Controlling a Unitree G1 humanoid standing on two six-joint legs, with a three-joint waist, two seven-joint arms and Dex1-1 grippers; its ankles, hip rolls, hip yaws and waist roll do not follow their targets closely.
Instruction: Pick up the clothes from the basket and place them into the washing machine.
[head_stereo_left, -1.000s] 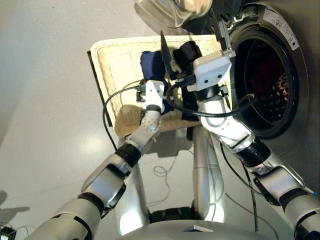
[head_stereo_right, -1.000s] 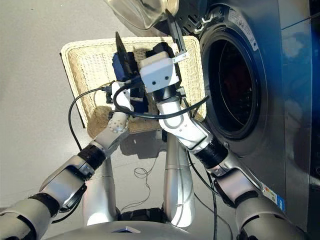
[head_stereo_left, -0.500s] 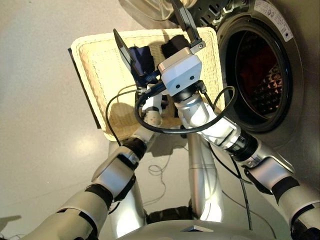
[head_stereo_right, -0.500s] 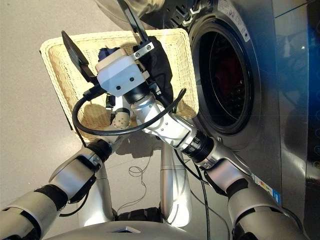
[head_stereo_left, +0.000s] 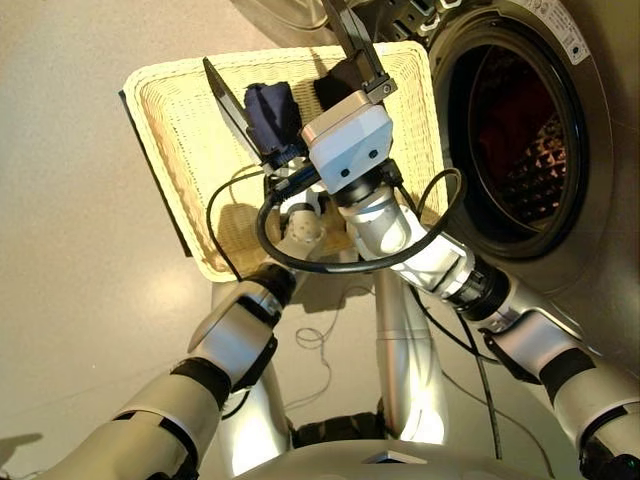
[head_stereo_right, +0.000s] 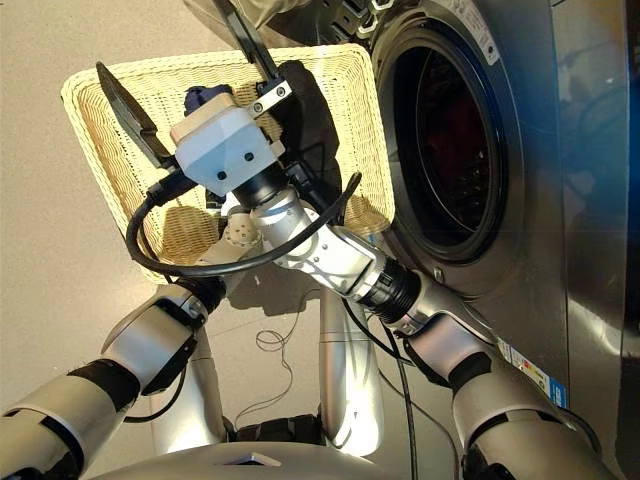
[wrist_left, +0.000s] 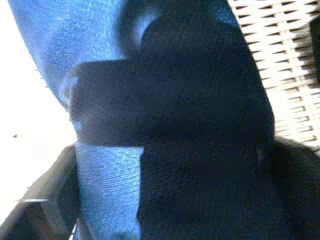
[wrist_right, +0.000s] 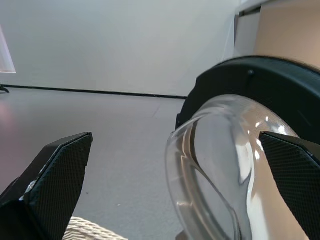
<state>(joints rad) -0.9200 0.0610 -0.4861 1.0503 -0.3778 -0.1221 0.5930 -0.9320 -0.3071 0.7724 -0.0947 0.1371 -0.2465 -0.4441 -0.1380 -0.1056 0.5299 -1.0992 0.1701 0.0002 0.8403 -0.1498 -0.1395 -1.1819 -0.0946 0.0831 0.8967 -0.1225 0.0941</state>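
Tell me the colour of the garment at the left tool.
Navy blue garment; the left wrist view shows it best.

No text can be read; the washing machine (head_stereo_left: 560, 150) wears stickers (head_stereo_right: 524, 362) (print too small).

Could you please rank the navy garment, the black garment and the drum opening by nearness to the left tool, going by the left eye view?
1. Navy garment: in the basket, right at the left tool.
2. Black garment: beside it, toward the machine.
3. Drum opening: farthest, on the right.

Head pair downward over basket (head_stereo_left: 180, 130); left wrist view close-up, right across floor and machine door.
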